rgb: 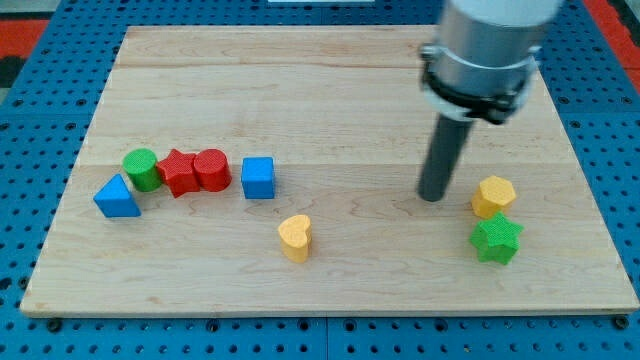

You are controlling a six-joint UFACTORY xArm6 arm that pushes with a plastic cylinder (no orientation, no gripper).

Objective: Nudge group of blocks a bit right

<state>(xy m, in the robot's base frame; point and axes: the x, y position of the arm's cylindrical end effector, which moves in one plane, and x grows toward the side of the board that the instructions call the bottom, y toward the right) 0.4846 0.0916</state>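
Observation:
A row of blocks lies at the view's left: a blue triangle, a green cylinder, a red star, a red cylinder and, a little apart to the right, a blue cube. A yellow heart lies below and right of the cube. My tip rests on the board at the view's right, far from the row. It stands just left of a yellow hexagon, with a green star below that.
The wooden board lies on a blue perforated table. The arm's grey body hangs over the board's upper right part.

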